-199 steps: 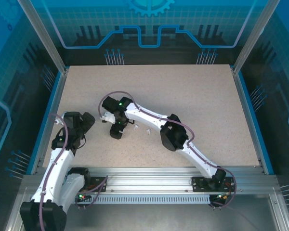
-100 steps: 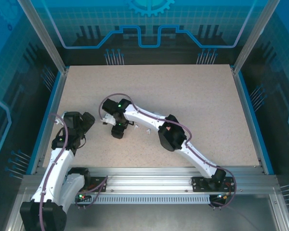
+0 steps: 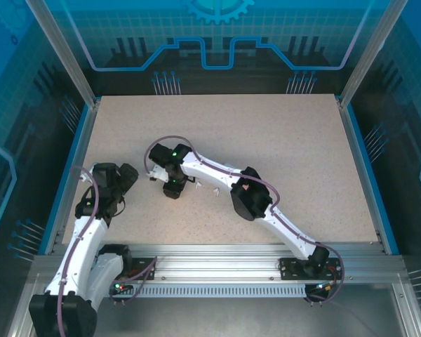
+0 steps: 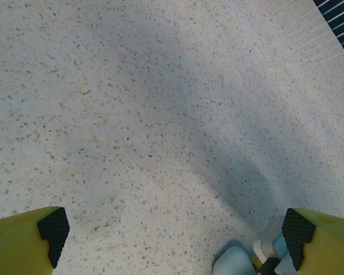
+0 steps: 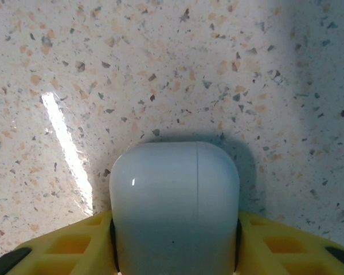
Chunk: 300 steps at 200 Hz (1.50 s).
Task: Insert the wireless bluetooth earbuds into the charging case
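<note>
In the right wrist view a white, closed, pebble-shaped charging case (image 5: 175, 200) lies on the speckled table. My right gripper (image 5: 175, 252) is shut on it, one yellow finger (image 5: 63, 252) pressed against each side. From above, that gripper (image 3: 172, 189) is low at the table's centre-left and hides the case. Two tiny white earbuds (image 3: 196, 185) (image 3: 215, 190) lie just right of it. My left gripper (image 3: 119, 181) stands wide open at the left, with bare table between its fingertips (image 4: 53, 229).
A pale rounded object (image 4: 235, 264), cut off by the bottom edge of the left wrist view, sits close to the left gripper's right finger; I cannot tell what it is. Blue rails edge the table (image 3: 281, 126) at both sides.
My right gripper's jaws have closed in from wide open until they grip the case. The left arm has not moved.
</note>
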### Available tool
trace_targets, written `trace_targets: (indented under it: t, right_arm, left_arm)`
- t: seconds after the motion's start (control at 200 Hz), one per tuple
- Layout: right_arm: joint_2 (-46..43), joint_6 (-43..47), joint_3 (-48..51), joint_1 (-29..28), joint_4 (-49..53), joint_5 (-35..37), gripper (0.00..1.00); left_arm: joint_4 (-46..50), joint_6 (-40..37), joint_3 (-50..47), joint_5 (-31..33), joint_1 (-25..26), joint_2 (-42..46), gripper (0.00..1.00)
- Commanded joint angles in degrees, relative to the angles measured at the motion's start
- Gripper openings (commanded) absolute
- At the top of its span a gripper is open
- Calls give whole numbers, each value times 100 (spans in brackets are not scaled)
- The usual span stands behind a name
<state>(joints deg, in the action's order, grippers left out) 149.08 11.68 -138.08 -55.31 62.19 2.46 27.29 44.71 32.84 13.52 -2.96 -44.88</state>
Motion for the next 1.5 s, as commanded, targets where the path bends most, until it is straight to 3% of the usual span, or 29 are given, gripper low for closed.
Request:
trace_targets:
  t: [0.0,0.21,0.305,0.48,0.645,0.805,1.061,1.296,1.496]
  right_arm:
    - [-595,-129,558,69,-310,-205,43]
    - [-2092,-184,2202,281,-1325,-450,39]
    - [-2803,-167,2997,382,-1716,-517,38]
    - [-4250,-82,4613,589,-2431,-550,37]
    - [-5650,81,6115,792,-3177,-553,37]
    - [-6513,360,6970,947,-3602,-503,37]
    - [-7499,781,7705,1077,-4009,-609,37]
    - [-7731,928,7682,1042,-3838,-735,37]
    - [-7731,950,7646,979,-3879,-661,36]
  left_arm:
    - [-259,-88,-50,-302,-73,82,99]
    - [-614,-225,-115,-778,-73,76,99]
    - [-927,-458,-178,-1287,-73,59,99]
    - [-2196,-1136,-492,-3242,-66,31,97]
    - [-3113,-1124,-523,-4651,-58,-282,89]
    - [-4061,-781,-414,-5890,201,-747,85]
    - [-4344,-1149,-4,-6380,1453,-1220,84]
    - [-4628,-1074,312,-6558,1903,-1738,78]
    - [-4690,-1112,516,-6461,2287,-2088,80]
